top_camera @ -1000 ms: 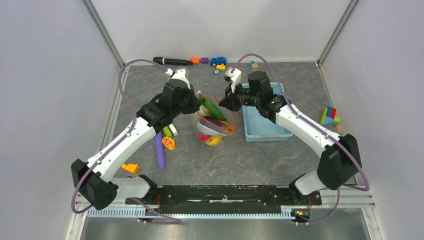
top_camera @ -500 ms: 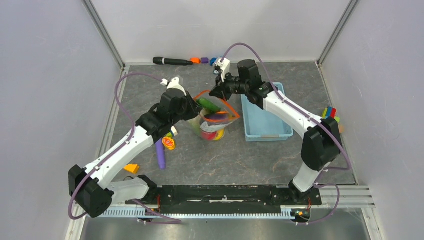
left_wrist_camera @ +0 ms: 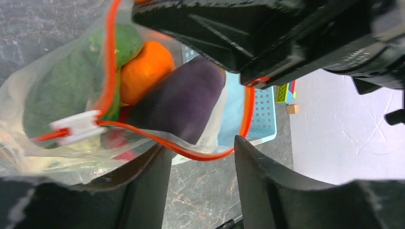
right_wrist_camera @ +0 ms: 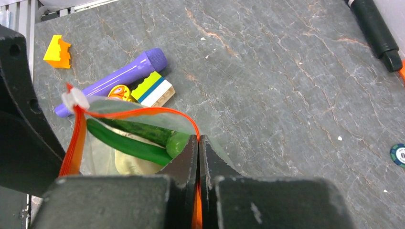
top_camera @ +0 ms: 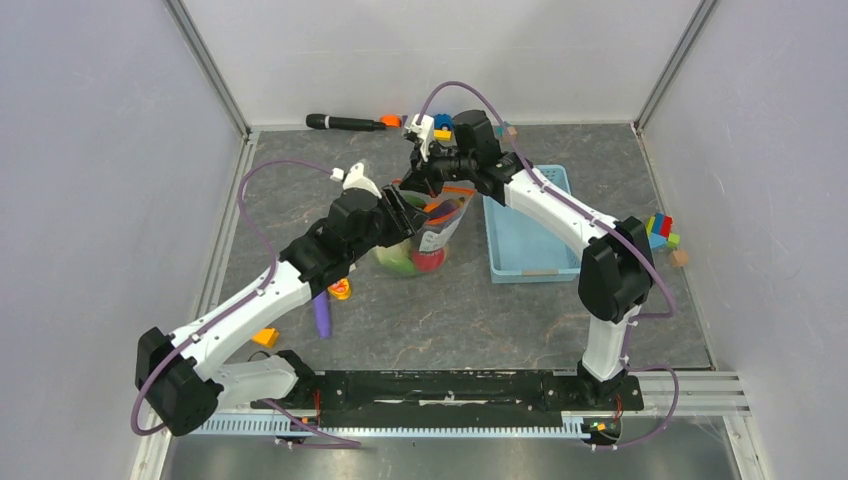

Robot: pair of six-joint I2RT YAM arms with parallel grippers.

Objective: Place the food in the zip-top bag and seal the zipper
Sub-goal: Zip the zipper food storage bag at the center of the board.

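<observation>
1. Zip-top bag stands mid-table between the arms, with food inside: eggplant, orange piece, cabbage.
2. Nearest, the left gripper is open at the bag's near rim, clamping nothing.
3. The mouth gapes, with the white slider at one end, so I judge sealing is left.
4. Farthest, the right gripper is pinched tight on the zipper.
5. The right wrist view adds the cucumber and a small yellow piece outside by the purple stick. I cannot tell whether that is food.
</observation>
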